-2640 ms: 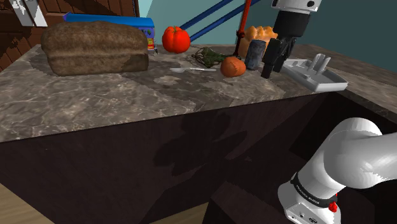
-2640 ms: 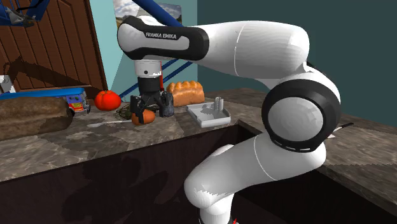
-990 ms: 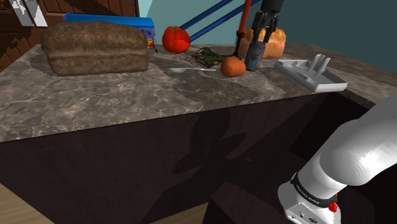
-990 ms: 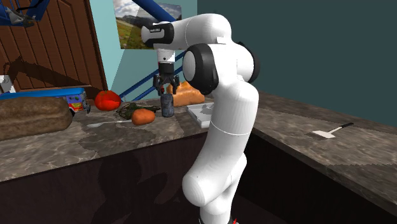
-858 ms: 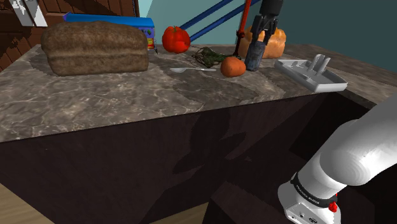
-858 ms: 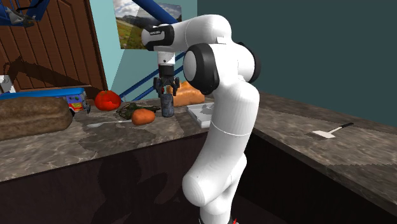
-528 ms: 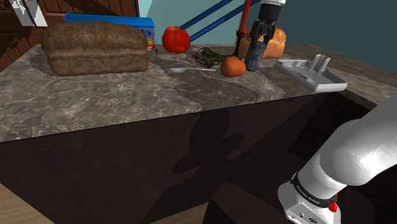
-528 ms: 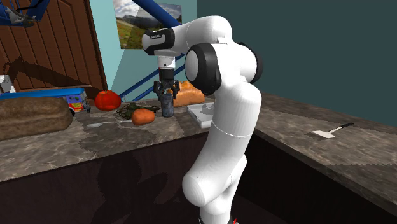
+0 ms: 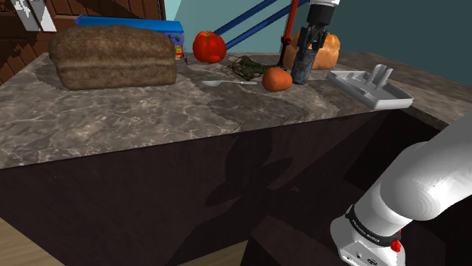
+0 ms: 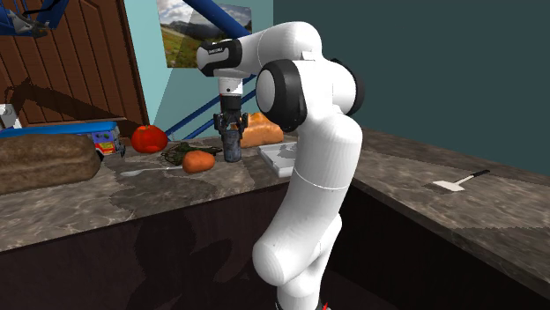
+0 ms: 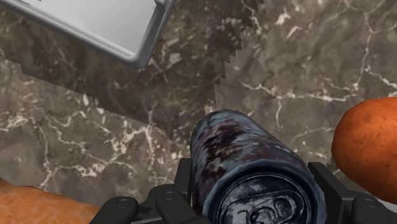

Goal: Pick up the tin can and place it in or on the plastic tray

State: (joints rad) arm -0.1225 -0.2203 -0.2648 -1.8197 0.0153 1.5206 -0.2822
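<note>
**A:** What sits around the can on the counter (image 9: pixel 151 125)?

**B:** Take the can (image 9: pixel 302 69) as the middle of a dial in the shoulder view. A round orange fruit (image 9: pixel 277 78) lies just beside it at 8 o'clock. An orange loaf (image 9: pixel 327 51) is near at 1 o'clock. The white tray (image 9: pixel 372 94) is near at 4 o'clock, apart from the can. Farther out, between 9 and 10 o'clock, are a green tangle (image 9: pixel 248 66), a spoon (image 9: pixel 227 82), a red tomato (image 9: pixel 209 47) and a big brown loaf (image 9: pixel 113 57).

**A:** What lies between the can and the tray?

**B:** A bare strip of marbled counter. In the wrist view the tray's corner (image 11: pixel 143 48) is well apart from the can (image 11: pixel 245 153).

**A:** How does the can stand?

**B:** It stands upright, base on the counter and long axis vertical. Its ring-pull lid faces up at the wrist camera. It is dark blue-grey with rusty blotches.

**A:** And the jaws?

**B:** They come down on the can from 12 o'clock and are clamped on its upper part. The black fingers (image 11: pixel 324 186) press on opposite sides, drawn in to the can's width. The fruit (image 11: pixel 369 153) is just beside one finger, not touching it.
</note>
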